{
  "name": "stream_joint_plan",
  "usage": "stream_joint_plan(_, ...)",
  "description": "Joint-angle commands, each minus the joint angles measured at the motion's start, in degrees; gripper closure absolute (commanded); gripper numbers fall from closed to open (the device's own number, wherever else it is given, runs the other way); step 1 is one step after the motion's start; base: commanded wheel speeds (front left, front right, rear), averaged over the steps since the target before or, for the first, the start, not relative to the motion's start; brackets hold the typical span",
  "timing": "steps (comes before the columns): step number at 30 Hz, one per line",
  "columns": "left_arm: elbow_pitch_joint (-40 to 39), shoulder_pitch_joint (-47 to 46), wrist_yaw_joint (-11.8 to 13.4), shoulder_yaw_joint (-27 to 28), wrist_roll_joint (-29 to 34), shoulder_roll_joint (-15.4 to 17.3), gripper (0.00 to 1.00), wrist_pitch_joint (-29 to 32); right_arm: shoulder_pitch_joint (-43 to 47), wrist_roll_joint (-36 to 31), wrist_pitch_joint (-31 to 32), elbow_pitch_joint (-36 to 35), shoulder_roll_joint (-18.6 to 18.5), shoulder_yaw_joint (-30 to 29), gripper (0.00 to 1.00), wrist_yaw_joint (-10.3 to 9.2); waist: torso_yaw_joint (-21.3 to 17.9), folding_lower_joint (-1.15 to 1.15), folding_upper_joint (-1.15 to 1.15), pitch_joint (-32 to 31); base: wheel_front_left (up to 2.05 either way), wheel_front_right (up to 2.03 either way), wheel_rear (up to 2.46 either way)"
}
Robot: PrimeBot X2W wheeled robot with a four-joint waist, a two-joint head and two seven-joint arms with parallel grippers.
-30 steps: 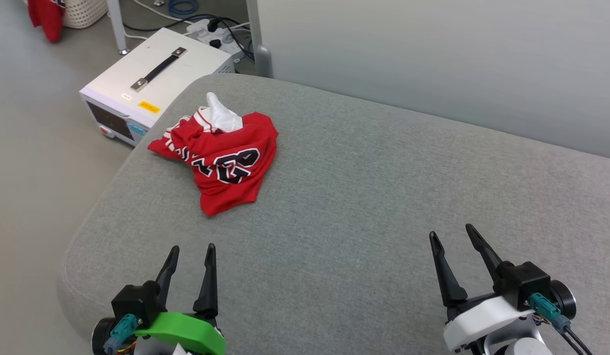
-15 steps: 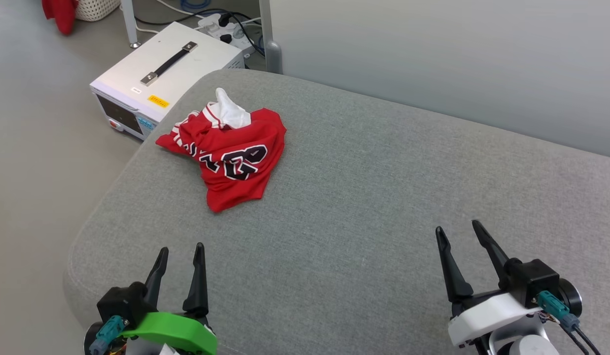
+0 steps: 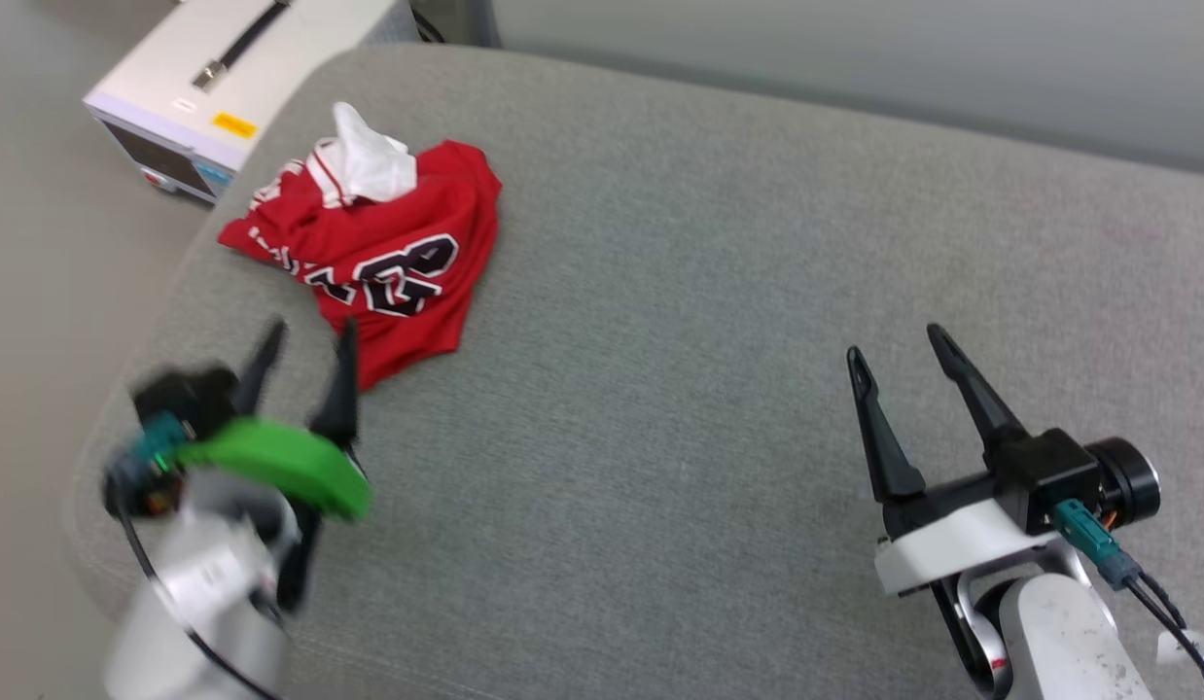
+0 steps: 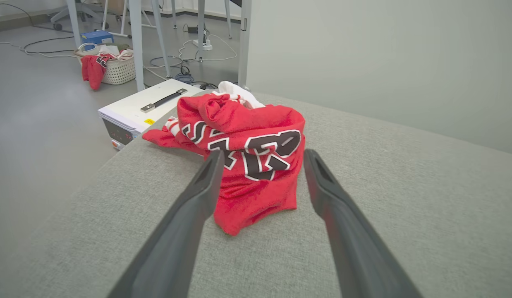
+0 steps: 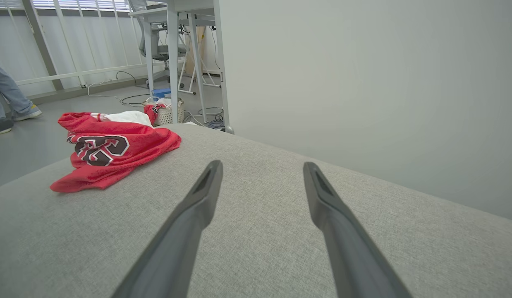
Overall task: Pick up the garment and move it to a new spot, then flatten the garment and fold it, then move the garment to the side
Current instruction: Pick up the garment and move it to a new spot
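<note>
The shirt [image 3: 369, 243] lay crumpled in a heap near the far left corner of the grey cushion [image 3: 709, 292]. Its red front faced up, the black, white-edged lettering was creased across it, and a white sleeve poked up at the far side. One red corner trailed toward us along the cushion.

Our left gripper [image 3: 312, 331] showed blurred in the head view, hanging over the cushion's left part just short of that trailing corner. Its two dark fingers stood well apart with nothing gripped between them. In the left wrist view the same gripper [image 4: 263, 153] pointed straight at the heap, and the lettering sat in the gap between the fingertips. Neither tip touched the cloth.

Our right gripper [image 3: 896, 342] hung over the right part of the cushion, well apart from the shirt. Its fingers were also spread wide and empty. From its wrist camera we saw bare grey fabric past the fingertips and the shirt off to the left.

Beyond the cushion's left corner a white box [image 3: 174, 87] with a black handle stood on the floor [image 4: 37, 103]. Farther back, by some table legs, was a pale basket [image 4: 119, 70] with red cloth hanging over its rim. A plain grey wall [image 3: 855, 58] rose behind the cushion. At the left edge of the right wrist view a person [image 5: 8, 95] stood on the floor; we saw legs in jeans and shoes.
</note>
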Motion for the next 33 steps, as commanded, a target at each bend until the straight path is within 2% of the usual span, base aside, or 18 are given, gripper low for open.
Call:
stream_joint_plan(1, 1.0, -4.7, -0.1, -0.5, -1.9, 2.8, 0.00, 2.4, -1.5, -1.0, -0.2, -0.7, -0.2, 0.1, 0.00, -0.05, -4.9, 0.00, 0.00, 7.7, 0.00, 0.00, 0.00)
stream_joint_plan(4, 3.4, -12.5, -0.1, -1.9, -5.9, 8.4, 0.00, 9.5, -3.1, -1.9, 0.1, -2.0, -0.2, 0.0, 0.00, -0.05, -6.7, 0.00, 0.00, 10.9, 0.00, 0.00, 0.00)
stream_joint_plan(9, 7.6, -23.9, -0.1, -5.8, -13.4, 17.4, 0.00, 25.0, -5.4, -2.1, 0.5, -4.0, -0.2, 0.7, 0.00, -0.05, -9.7, 0.00, 0.00, 15.5, 0.00, 0.00, 0.00)
stream_joint_plan(15, 9.8, -30.8, -0.1, -10.7, -22.6, 24.9, 0.00, 42.3, -7.0, -1.9, 0.2, -4.4, -0.2, 1.5, 0.00, -0.05, -12.8, 0.00, 0.00, 18.9, 0.00, 0.00, 0.00)
stream_joint_plan(19, 10.9, -32.6, -0.1, -12.0, -24.0, 28.4, 0.00, 46.8, -7.4, -1.5, 0.0, -4.1, -0.2, 1.7, 0.00, -0.05, -14.4, 0.00, 0.00, 20.4, 0.00, 0.00, 0.00)
stream_joint_plan(22, 12.7, -32.9, 0.4, -11.4, -24.9, 28.6, 0.00, 47.6, -7.6, -1.6, -0.1, -3.9, -0.2, 1.7, 0.00, -0.05, -15.1, 0.00, 0.00, 21.0, 0.00, 0.00, 0.00)
stream_joint_plan(26, 14.2, -32.1, 0.5, -11.7, -24.0, 29.2, 0.00, 45.7, -7.7, -1.4, -0.2, -3.7, -0.2, 1.8, 0.00, -0.05, -15.5, 0.00, 0.00, 21.0, 0.00, 0.00, 0.00)
stream_joint_plan(27, 14.4, -31.9, 0.4, -11.7, -23.9, 29.3, 0.31, 44.9, -7.7, -1.3, -0.2, -3.6, -0.2, 1.7, 0.00, -0.05, -15.4, 0.00, 0.00, 20.9, 0.00, 0.00, 0.00)
stream_joint_plan(28, 14.7, -31.8, 0.4, -11.6, -23.7, 29.3, 0.80, 43.6, -7.7, -1.4, -0.2, -3.5, -0.2, 1.6, 0.00, -0.05, -15.3, 0.00, 0.00, 20.7, 0.00, 0.00, 0.00)
stream_joint_plan(29, 15.0, -31.8, 0.4, -11.4, -23.5, 29.2, 1.00, 42.4, -7.7, -1.4, -0.2, -3.4, -0.2, 1.4, 0.00, -0.05, -15.2, 0.00, 0.00, 20.6, 0.00, 0.00, 0.00)
stream_joint_plan(33, 15.9, -31.6, 0.2, -11.8, -23.1, 28.3, 1.00, 37.4, -7.4, -1.9, -0.3, -2.6, -0.2, 1.1, 0.00, -0.05, -13.9, 0.00, 0.00, 18.0, 0.00, 0.00, 0.00)
